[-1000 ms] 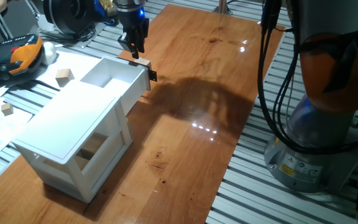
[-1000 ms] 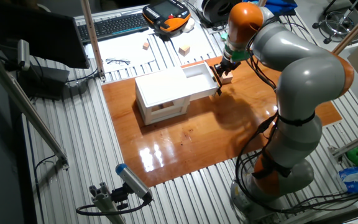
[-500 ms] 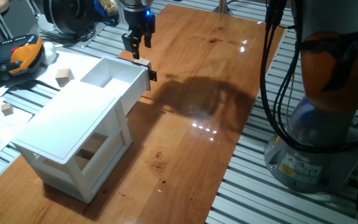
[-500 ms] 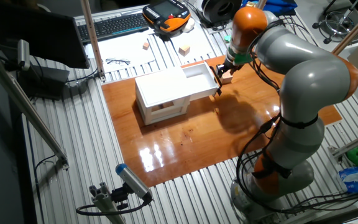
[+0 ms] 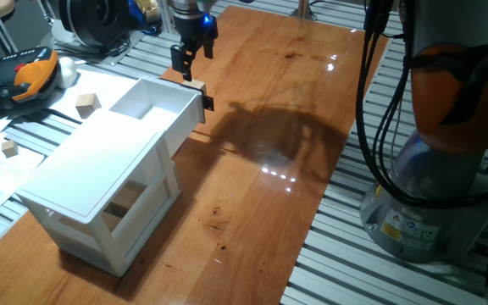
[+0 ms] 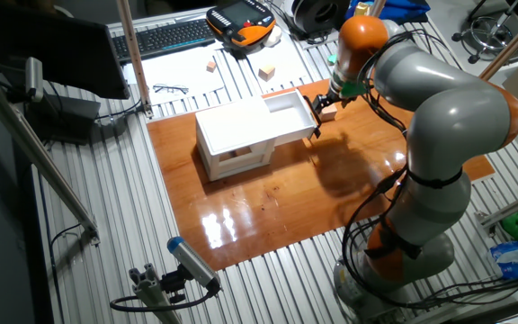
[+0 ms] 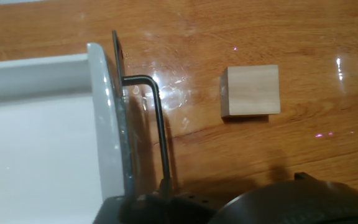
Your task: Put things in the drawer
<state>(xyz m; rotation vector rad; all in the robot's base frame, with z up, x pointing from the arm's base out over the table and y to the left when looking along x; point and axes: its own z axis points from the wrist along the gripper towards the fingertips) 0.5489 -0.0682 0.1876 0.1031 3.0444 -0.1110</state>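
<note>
A pale wooden cube (image 5: 195,85) rests on the wooden table, just beyond the front panel of the open white drawer (image 5: 155,100). The drawer has a black handle (image 5: 207,103) and looks empty. My gripper (image 5: 190,64) hangs open and empty a little above the cube. In the other fixed view the gripper (image 6: 324,99) is over the cube (image 6: 328,113), next to the drawer (image 6: 288,110). The hand view shows the cube (image 7: 250,91) right of the handle (image 7: 159,124) and the drawer wall (image 7: 104,112). My fingertips do not show there.
Two more cubes (image 5: 88,103) (image 5: 8,148) lie on the metal table behind the white cabinet (image 5: 91,178). Another cube (image 5: 125,203) sits in the cabinet's lower shelf. An orange pendant (image 5: 32,72) lies at far left. The arm's base (image 5: 430,169) stands at right.
My gripper has shifted slightly right. The cube and the drawer have not moved.
</note>
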